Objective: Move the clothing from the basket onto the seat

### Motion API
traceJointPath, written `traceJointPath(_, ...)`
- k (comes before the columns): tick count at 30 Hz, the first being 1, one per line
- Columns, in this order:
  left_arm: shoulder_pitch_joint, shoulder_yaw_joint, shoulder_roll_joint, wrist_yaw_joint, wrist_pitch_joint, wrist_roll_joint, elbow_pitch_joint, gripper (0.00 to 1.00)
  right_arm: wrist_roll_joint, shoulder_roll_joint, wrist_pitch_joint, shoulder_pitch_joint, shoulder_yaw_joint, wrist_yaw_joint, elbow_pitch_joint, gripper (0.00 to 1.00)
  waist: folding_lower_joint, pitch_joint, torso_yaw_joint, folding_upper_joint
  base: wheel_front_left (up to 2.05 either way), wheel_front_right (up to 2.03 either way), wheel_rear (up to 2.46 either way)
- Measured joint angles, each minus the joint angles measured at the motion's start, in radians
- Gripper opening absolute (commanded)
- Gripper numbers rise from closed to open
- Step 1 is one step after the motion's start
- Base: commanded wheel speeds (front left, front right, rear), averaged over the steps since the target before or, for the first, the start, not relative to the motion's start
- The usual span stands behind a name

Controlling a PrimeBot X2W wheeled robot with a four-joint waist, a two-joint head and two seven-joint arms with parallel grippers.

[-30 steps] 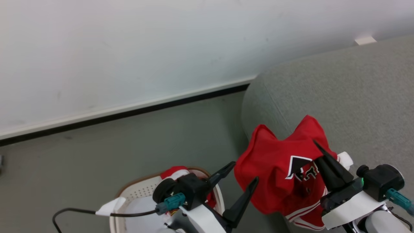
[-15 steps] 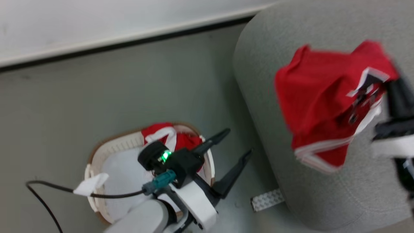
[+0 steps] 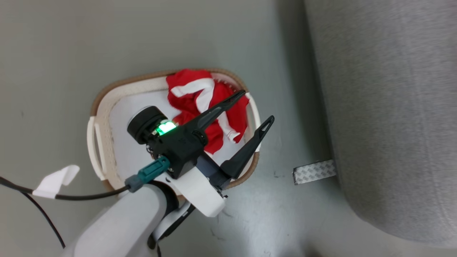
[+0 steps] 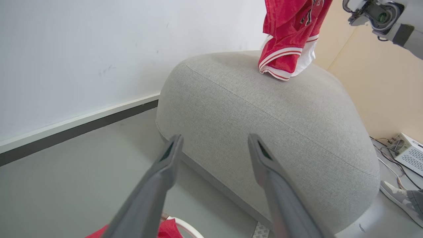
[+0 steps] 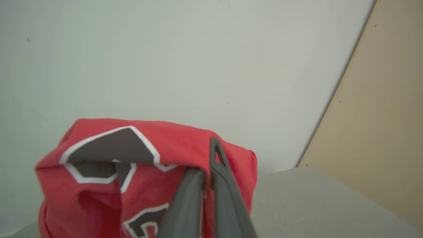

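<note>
Left pincer (image 3: 257,106) spread wide and empty above basket (image 3: 101,135), red garment (image 3: 182,76) inside it, right pincer (image 5: 206,158) clamped on numbered jersey (image 5: 158,138), dangling over seat (image 4: 264,109)

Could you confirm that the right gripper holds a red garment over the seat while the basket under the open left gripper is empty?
Not empty: the head view shows a second red garment lying in the basket. The rest is right.

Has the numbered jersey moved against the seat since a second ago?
Yes: the jersey went from overhanging the seat's near-left edge to hanging farther in, over its top.
</note>
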Motion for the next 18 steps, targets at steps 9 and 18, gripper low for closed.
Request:
traceJointPath(9,0.025,-0.003,0.008,0.005,-0.008,-0.016,0.016,1.0,-0.212,0.155,-0.068,0.08,-0.184,0.0,0.186,0.26,-0.0001,0.042,0.039,0.0,0.0,0.0,0.0)
traceJointPath(18,0.077,0.012,0.019,0.023,-0.034,-0.048,0.046,1.0,-0.221,0.251,-0.112,0.187,-0.156,0.0,0.213,1.0,-0.0002,-0.033,0.035,0.0,0.0,0.0,0.0)
